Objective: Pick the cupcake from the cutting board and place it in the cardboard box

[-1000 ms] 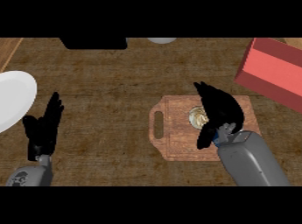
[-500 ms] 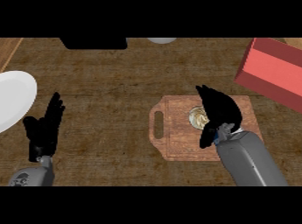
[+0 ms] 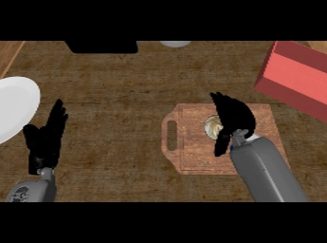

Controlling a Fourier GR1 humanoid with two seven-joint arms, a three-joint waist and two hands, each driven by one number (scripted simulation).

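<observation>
Hovering over the cupcake [image 3: 213, 126] on the cutting board [image 3: 194, 156], the right hand [image 3: 234, 118] has its fingers straight, not yet closed — the grasp step, I judge — and must next curl round it before carrying it to the red box [image 3: 302, 80].

Red box [image 3: 302, 78]; white plate [image 3: 5, 114]; brown cutting board [image 3: 194, 154]; pale cupcake [image 3: 212, 127].

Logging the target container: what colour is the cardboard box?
The cardboard box is red; the head view shows it, at upper right.
</observation>
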